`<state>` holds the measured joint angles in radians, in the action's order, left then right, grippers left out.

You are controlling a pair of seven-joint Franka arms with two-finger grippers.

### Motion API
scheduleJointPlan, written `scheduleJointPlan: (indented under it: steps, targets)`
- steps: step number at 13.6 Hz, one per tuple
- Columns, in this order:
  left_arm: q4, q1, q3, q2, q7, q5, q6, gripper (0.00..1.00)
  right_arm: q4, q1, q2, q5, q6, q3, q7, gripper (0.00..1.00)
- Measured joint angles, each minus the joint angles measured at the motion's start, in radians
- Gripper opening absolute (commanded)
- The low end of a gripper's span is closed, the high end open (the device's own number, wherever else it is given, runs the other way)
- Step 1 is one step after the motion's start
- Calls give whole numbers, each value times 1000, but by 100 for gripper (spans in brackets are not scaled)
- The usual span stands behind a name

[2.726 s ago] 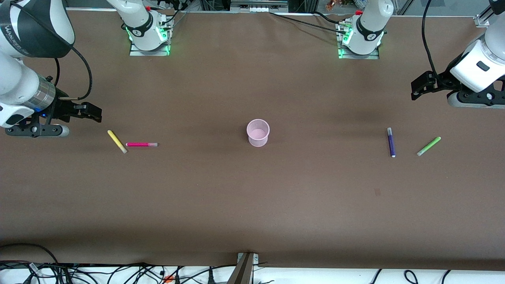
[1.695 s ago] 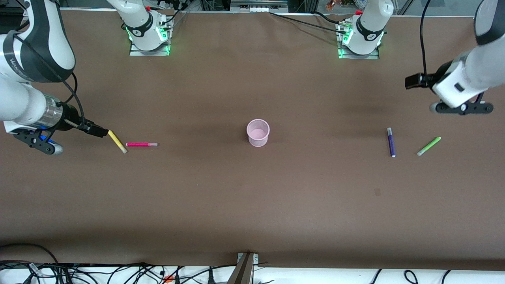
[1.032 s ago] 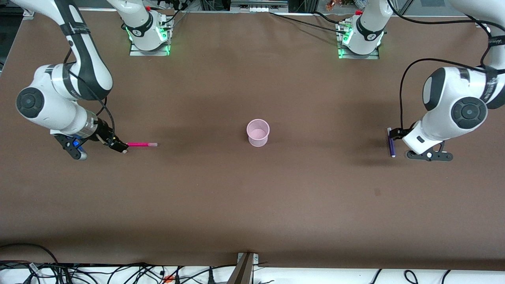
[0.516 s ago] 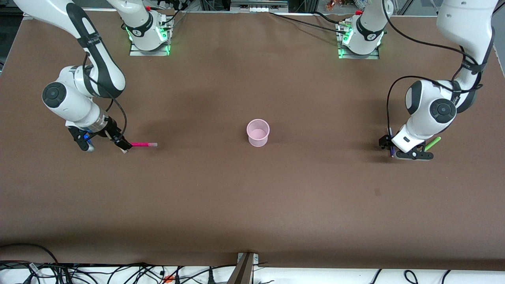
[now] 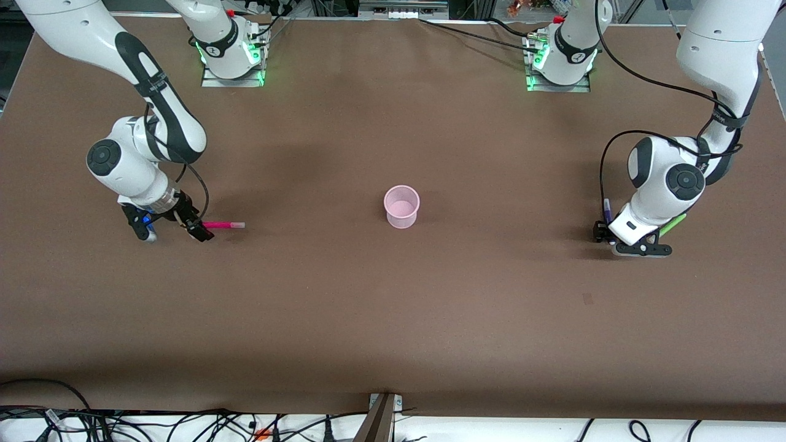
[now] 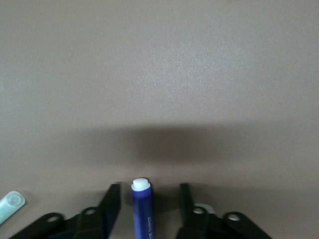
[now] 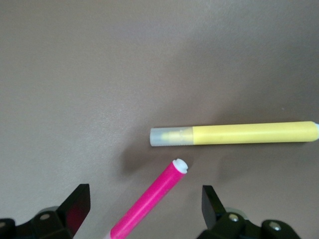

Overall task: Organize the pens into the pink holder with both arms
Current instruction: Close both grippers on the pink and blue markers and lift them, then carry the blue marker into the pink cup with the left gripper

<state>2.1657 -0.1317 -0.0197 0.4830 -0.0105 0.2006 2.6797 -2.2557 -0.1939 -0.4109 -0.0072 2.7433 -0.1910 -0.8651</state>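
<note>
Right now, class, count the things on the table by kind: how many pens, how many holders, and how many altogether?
Pens: 4, namely yellow, pink, purple, green
Holder: 1
Total: 5

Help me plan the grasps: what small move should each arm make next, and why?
Probably close both. The left gripper has the purple pen between its fingers with gaps showing; the right gripper stands open around the pink pen.
</note>
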Motion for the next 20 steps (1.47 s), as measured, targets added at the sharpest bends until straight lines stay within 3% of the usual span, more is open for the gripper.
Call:
scheduleJointPlan:
  steps: [3,4,5,7,9,11,12,17,20]
  targets:
    - [-1,0,-3,0,-1,0,-5,21,4,0,-20,0,1,0,-3,99]
    - [-1,0,-5,0,-1,0,-7,2,5,0,-28,0,2,0,-5,99]
    - [-1,0,-5,0,-1,0,-7,0,5,0,-35,0,3,0,-9,98]
    - [-2,0,-6,-2,0,0,-10,0,8,0,-42,0,6,0,-14,76]
    - [-4,0,-7,-2,0,0,-17,0,8,0,-43,0,6,0,-15,48]
    - [-15,-2,-26,-11,7,0,-64,0,8,0,-41,0,6,1,-16,9]
    - [-22,-3,-56,-25,9,0,-99,0,9,0,-41,0,6,0,-16,0]
    - [-162,4,-316,-112,30,-26,-415,0,26,2,-33,1,7,-3,-17,0]
    - [-215,14,-417,-106,72,-192,-468,0,37,2,-24,1,-29,-4,-17,0]
